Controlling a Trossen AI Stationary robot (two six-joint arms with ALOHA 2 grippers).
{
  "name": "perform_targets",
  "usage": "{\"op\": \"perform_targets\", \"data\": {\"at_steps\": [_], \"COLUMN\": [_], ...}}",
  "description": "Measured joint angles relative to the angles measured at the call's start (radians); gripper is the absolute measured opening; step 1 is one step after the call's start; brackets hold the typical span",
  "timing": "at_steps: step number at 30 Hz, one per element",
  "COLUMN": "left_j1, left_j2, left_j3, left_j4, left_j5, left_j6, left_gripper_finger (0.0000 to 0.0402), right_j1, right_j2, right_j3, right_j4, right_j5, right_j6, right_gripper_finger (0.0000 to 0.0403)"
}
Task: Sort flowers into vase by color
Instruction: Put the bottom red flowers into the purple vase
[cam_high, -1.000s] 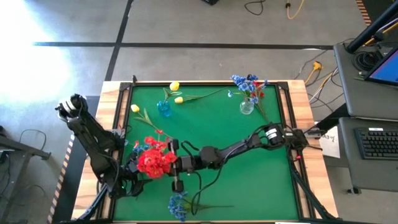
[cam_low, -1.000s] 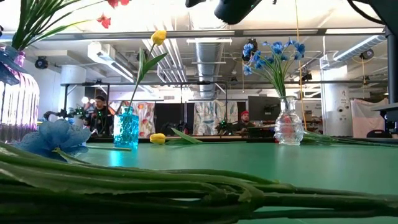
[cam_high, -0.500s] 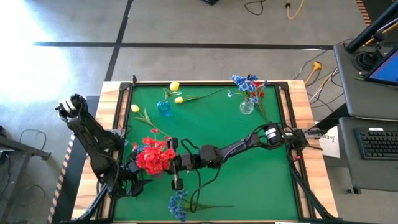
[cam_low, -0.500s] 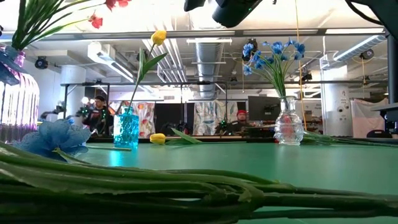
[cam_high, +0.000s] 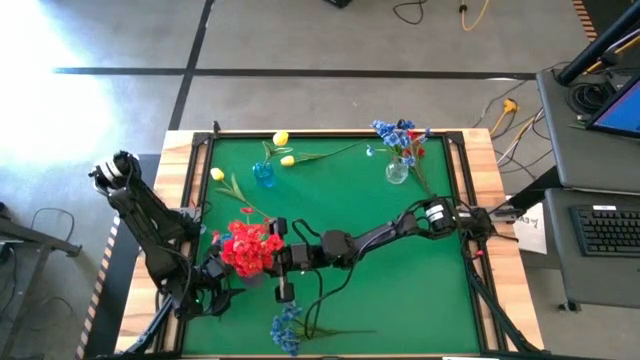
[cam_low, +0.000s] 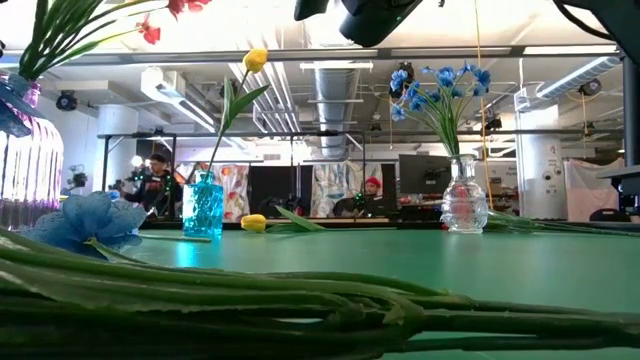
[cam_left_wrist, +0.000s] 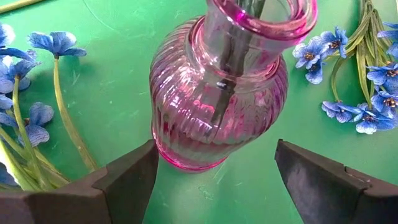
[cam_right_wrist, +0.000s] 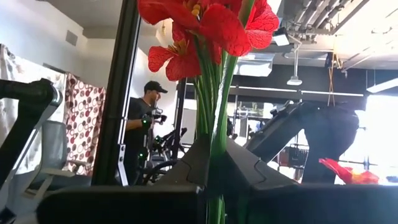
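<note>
Fingers of my right gripper (cam_right_wrist: 214, 186) are pinching the red flowers' (cam_high: 248, 247) stems, and I've drifted that bunch slightly toward the table's back edge, over the pink vase (cam_left_wrist: 219, 99), so the drop looks close. My left gripper (cam_left_wrist: 214, 180) is spread wide, straddling the vase base near the front-left corner. Pink vase already holds stems; the blue vase (cam_high: 264, 175) has one yellow flower (cam_low: 256, 59), the clear vase (cam_high: 397, 171) blue blooms.
</note>
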Motion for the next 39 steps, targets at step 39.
{"op": "perform_targets", "data": {"at_steps": [39], "left_j1": [0.000], "left_j2": [0.000], "left_j3": [0.000], "left_j4": [-0.002], "left_j5": [-0.001], "left_j6": [0.000], "left_gripper_finger": [0.0311], "right_j1": [-0.006], "right_j2": [0.002], "right_j3": [0.021], "right_j4": [-0.028], "right_j5": [-0.001], "right_j6": [0.038], "right_gripper_finger": [0.0018]}}
